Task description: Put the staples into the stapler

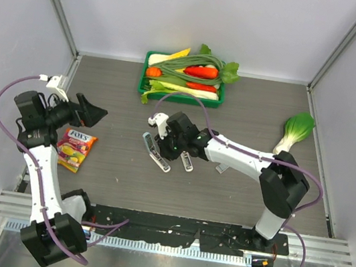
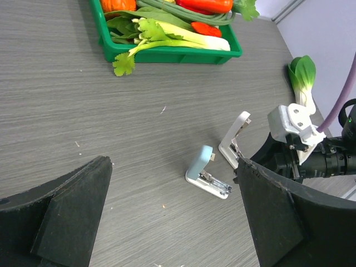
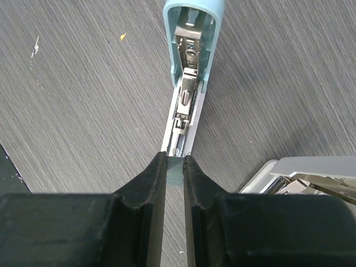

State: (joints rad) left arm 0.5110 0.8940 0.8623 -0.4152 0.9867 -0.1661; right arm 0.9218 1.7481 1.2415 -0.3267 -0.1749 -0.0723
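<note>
left hand (image 1: 93,113): raised over the far left of the counter (image 1: 122,98), fingers wide apart, nothing between them. well apart from the work.

candy bag (image 1: 75,150): flat on the counter, just near of the left hand. not involved.

blue stapler (image 1: 155,150): centre of the counter, hinged open, cover tipped up, metal rail bare. nothing pins it down.

right hand (image 3: 175,161): low at the near end of that rail, pads closed on a small pale grey-green piece; cannot tell whether it is a staple strip or the rail's own end.

tray (image 1: 143,86): far centre, full of vegetables.

white stapler (image 1: 187,161): also open, just right of the right hand.

staples: cannot place them for sure. a small whitish piece (image 1: 220,169) by the near side of the right forearm could be the box; too small to tell.

bok choy (image 1: 297,131): far right, loose on the counter.

risks, as judged:
- the blue stapler is unheld, so any push along the rail would likely slide it away instead of seating anything.
- if a strip is pinched, a slight skew could ride it over the rail wall and jam or break it.
- the tipped cover could drop shut if bumped.
- the white stapler sits close enough that a sideways wrist move could knock it.
</note>
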